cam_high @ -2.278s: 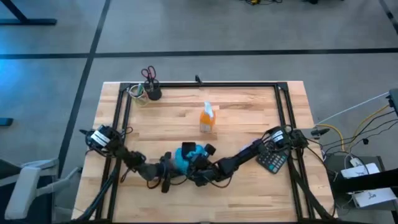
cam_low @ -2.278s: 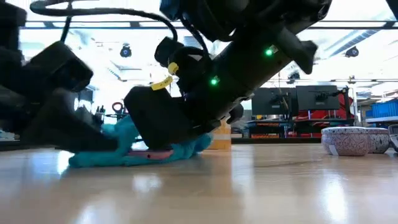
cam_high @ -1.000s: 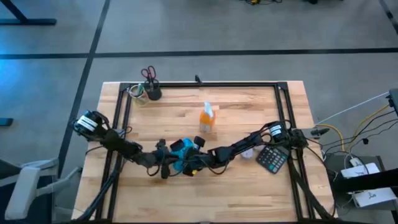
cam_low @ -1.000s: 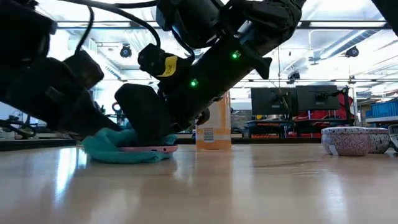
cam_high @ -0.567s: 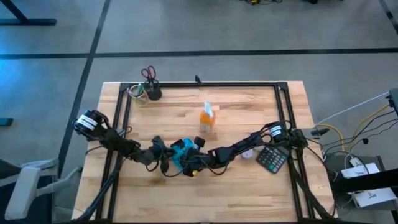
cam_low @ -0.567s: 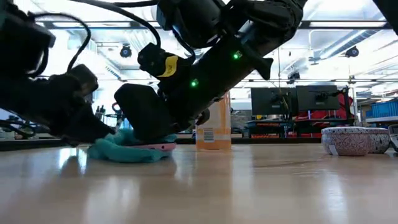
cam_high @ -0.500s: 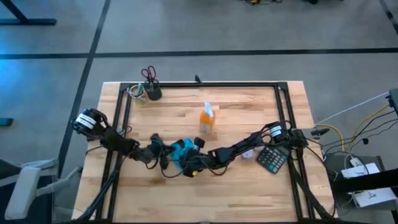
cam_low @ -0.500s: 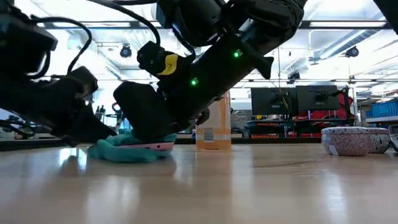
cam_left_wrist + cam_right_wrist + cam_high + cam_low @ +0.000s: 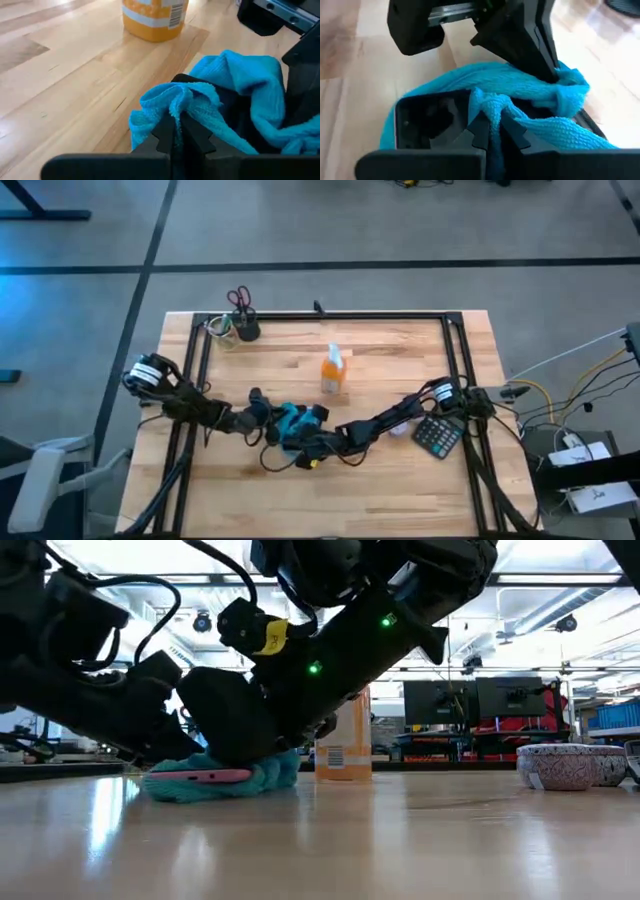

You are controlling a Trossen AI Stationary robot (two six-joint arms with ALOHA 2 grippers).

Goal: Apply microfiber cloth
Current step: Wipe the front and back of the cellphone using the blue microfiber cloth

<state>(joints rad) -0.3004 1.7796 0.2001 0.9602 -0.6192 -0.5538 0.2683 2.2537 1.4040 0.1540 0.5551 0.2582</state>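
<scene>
From above, the left gripper [image 9: 268, 420] and the right gripper [image 9: 300, 442] are meeting near the table's [image 9: 400, 480] middle, with the microfiber cloth [image 9: 291, 423] bunched between them and the orange spray bottle [image 9: 334, 369] standing beyond. At table height, the cloth [image 9: 215, 776] is lying crumpled under both grippers, a pink-edged phone [image 9: 205, 776] resting on it (the bottle [image 9: 345, 740] is showing just behind). Through the left wrist camera, the left gripper [image 9: 179, 134] is pinching a fold of the cloth [image 9: 210, 107], fingers clenched on it. Through the right wrist camera, the right gripper [image 9: 492, 131] is likewise clamping a fold of the cloth [image 9: 520, 90], with the phone's [image 9: 427, 117] dark face lying beside its fingers.
</scene>
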